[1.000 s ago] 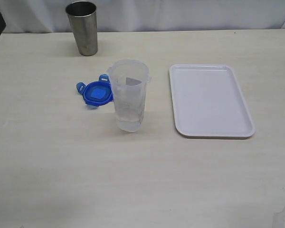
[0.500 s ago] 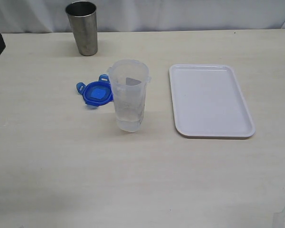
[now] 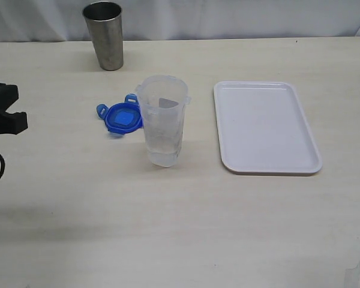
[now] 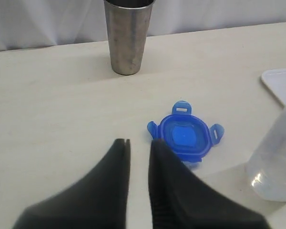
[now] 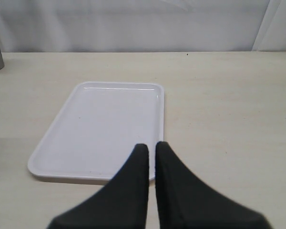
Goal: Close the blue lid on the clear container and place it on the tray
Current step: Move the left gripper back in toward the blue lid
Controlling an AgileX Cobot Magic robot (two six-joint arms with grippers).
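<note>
And there it was: the small round bright-blue plastic lid point(image 3: 123, 117) lay flat on the pale wooden table point(image 3: 180, 228), snap tabs splayed, straight ahead of the left claw point(image 4: 139, 142) and clear of it. It sat off the tall, translucent plastic container point(image 3: 162, 120), just beside its wall on the claw's side; touching or not, hard to call. The container stood upright with its mouth open, one place further out from that claw, so the lid came first in the line of reach. That looked like the reason the left arm was the one lined up here.

The left claw's fingers were drawn nearly together, only a narrow slit between them, and they pinched nothing (a lid that wide wouldn't fit a slit like that, so I'd expect them to spread before any grab).

Further out again, past the container, lay the flat white rectangular plastic tray point(image 3: 267, 126), bare and ready to receive. The right claw point(image 5: 151, 146) was pressed together and empty, with the tray directly ahead of its tips, parked by the drop-off, I'd guess. The grey steel cup point(image 3: 104, 35) stood well beyond the lid, out of play.
</note>
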